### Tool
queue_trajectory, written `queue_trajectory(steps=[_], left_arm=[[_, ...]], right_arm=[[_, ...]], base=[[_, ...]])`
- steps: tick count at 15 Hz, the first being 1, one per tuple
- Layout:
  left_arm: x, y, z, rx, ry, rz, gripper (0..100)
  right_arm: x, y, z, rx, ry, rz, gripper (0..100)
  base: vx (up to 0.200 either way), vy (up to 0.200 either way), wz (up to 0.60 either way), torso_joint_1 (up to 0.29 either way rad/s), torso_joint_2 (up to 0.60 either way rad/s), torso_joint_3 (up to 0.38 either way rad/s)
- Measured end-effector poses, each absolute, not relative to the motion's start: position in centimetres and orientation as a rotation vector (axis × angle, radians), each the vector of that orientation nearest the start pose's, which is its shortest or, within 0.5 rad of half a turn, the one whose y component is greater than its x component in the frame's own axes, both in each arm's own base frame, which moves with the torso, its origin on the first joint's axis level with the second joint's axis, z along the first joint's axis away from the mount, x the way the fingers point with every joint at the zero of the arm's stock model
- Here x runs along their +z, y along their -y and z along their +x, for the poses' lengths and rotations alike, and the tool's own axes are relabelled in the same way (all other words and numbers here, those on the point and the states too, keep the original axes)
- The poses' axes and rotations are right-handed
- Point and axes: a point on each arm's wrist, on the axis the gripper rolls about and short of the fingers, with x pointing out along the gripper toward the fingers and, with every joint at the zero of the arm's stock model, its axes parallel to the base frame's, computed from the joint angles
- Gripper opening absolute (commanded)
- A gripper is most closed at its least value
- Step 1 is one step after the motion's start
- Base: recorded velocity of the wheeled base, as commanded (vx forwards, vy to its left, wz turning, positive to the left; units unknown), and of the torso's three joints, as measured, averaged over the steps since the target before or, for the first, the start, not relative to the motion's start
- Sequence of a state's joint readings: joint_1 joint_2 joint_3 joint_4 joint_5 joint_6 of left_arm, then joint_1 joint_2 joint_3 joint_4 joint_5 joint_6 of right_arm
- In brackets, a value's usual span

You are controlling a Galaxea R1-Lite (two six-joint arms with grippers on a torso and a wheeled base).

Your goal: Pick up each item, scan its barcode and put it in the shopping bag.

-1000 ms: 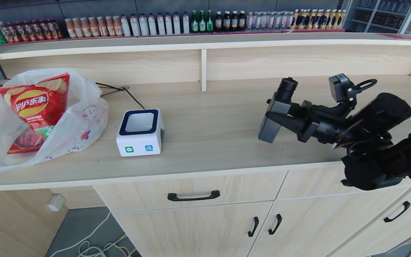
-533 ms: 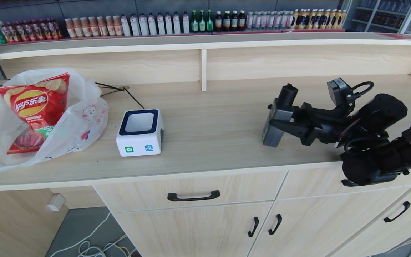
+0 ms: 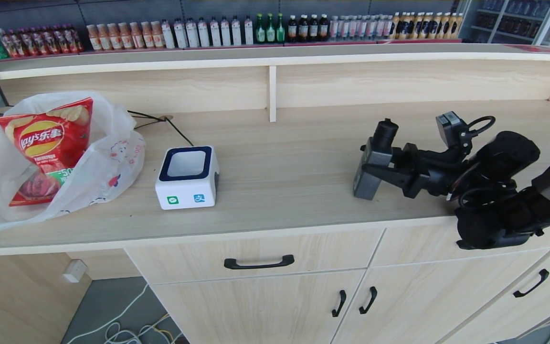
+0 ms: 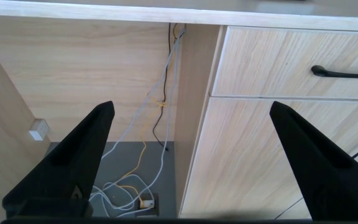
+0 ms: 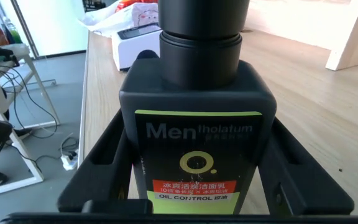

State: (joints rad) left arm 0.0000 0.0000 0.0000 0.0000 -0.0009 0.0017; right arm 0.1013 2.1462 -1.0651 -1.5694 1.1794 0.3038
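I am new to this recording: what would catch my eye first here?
First, the right hand, shut on a dark grey square bottle with a black cap at the right end of the wooden counter. At the left end, a red bag of chips stands in a white plastic shopping bag, and a white cube-shaped scanner with a dark blue rim sits beside it.

Bottle cap and base both in view from the head.

Light: bright and even across the tabletop.
Shadow: soft and faint, directly beneath the right hand and its bottle.
Glare: mild sheen on the shopping bag, far from the hand.
Distortion: the shelf bowed toward the edges.
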Motion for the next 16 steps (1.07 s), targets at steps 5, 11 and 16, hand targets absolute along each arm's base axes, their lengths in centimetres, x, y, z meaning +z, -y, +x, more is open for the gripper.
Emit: queue_trajectory(steps=[5,11,16], left_arm=[[7.5,0.0,-2.3,0.0,0.0,0.002,100],[7.5,0.0,-2.3,0.0,0.0,0.002,100],[7.5,0.0,-2.3,-0.001,0.0,0.002,100]], right_arm=[[17.0,-5.9,39.0,1.321,0.246,-0.02,0],[16.5,-5.7,40.0,1.32,0.254,-0.034,0],[16.4,-4.7,40.9,1.298,0.259,-0.039,100]], base=[[0.0,0.0,0.0,0.0,0.0,0.0],[0.0,0.0,0.0,0.0,0.0,0.0],[0.0,0.0,0.0,0.0,0.0,0.0]])
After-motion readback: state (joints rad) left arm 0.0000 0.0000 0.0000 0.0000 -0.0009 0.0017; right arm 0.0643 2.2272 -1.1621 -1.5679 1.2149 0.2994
